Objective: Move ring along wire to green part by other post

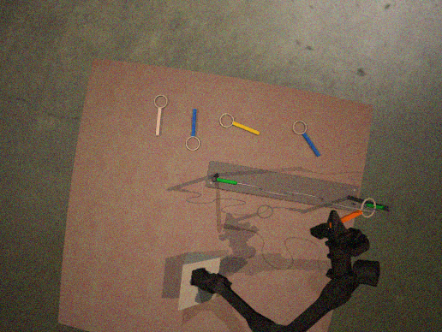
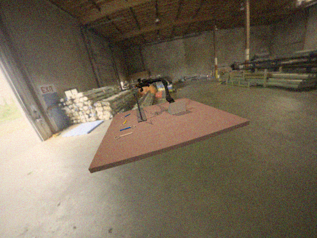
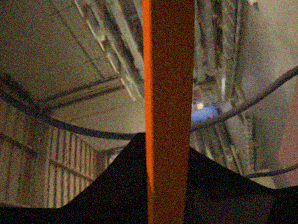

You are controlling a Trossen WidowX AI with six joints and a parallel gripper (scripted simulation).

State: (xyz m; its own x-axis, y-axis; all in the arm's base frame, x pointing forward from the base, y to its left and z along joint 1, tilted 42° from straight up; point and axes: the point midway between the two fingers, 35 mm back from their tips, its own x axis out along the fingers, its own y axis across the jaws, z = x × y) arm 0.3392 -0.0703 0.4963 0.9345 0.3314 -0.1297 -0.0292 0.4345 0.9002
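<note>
My gripper (image 1: pixel 336 221) (image 3: pixel 150 141) is shut on the orange handle (image 1: pixel 352 216) (image 3: pixel 171 90), well above the table. The pale ring (image 1: pixel 368 198) at the handle's end appears around the right green part (image 1: pixel 380 207) in the top view, close to the dark right post (image 1: pixel 355 198). Whether ring and green part touch, I cannot tell. The other green part (image 1: pixel 226 181) is beside the left post (image 1: pixel 215 176). The thin grey wire is faint between them. In the wrist view a dark curved line passes behind the handle; the ring cannot be made out clearly there.
A pink-handled ring tool (image 1: pixel 158 121), two blue ones (image 1: pixel 194 122) (image 1: pixel 311 145) and a yellow one (image 1: pixel 246 127) lie on the table (image 1: pixel 111 205) behind the grey base plate (image 1: pixel 274 180). A pale box (image 1: pixel 187 284) stands near the arm's base.
</note>
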